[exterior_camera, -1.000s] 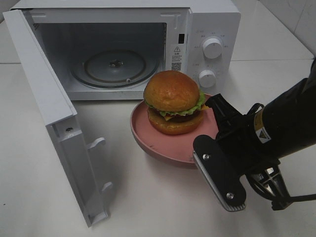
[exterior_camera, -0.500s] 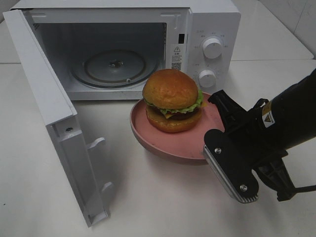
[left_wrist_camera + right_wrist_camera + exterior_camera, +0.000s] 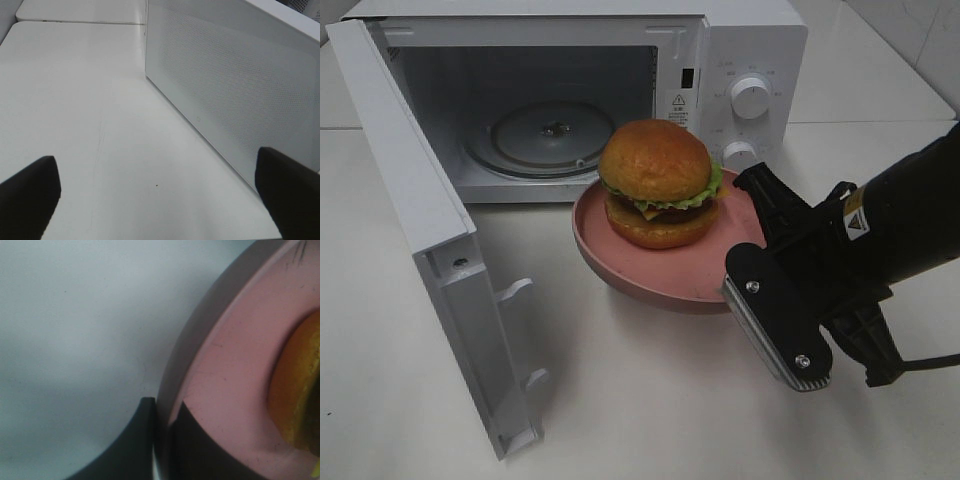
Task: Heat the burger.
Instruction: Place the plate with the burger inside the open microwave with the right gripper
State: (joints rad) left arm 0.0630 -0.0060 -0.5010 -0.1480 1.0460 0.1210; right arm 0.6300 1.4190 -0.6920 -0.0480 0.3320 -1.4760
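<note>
The burger (image 3: 655, 180), with a glossy golden bun and green lettuce, rests on a round pink plate (image 3: 660, 275) in front of the open microwave (image 3: 750, 45). My right gripper (image 3: 748, 235) is shut on the plate's right rim and holds it off the table. In the right wrist view its dark fingers (image 3: 162, 420) pinch the pink rim (image 3: 225, 375), with the burger's edge (image 3: 295, 385) beyond. My left gripper (image 3: 157, 195) stands open with nothing in it, over bare table beside the microwave's open door.
The microwave door (image 3: 420, 220) is swung fully open to the left, reaching toward the front of the table. A glass turntable (image 3: 555, 130) lies inside the cavity. Two dials (image 3: 750, 97) sit on the right-hand panel. White tabletop (image 3: 640, 400) surrounds everything.
The plate with the burger has moved up and to the left, closer to the microwave opening, carried by my right gripper. The left gripper's state is unchanged.
</note>
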